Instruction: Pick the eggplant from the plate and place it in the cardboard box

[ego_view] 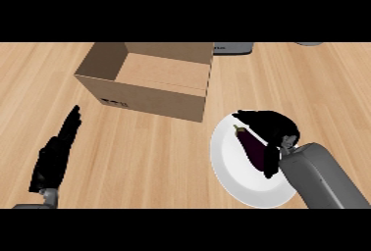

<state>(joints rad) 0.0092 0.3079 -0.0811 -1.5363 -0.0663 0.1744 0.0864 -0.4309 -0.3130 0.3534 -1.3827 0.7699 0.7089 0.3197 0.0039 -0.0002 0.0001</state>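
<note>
A dark purple eggplant [251, 145] lies lengthwise on a white plate [232, 171] at the right of the wooden counter. My right hand [274, 126] hangs over the plate's upper right part, its fingers curled above and beside the eggplant's stem end; whether they touch it cannot be told. An open cardboard box [148, 78] stands up and to the left of the plate, its inside bare. My left hand [56, 152] rests at the lower left, fingers straight, pointing up toward the box.
Grey objects [233, 48] show at the top edge behind the box, and another one [310, 43] sits at the top right. Bare wooden counter [145, 157] lies between my left hand and the plate.
</note>
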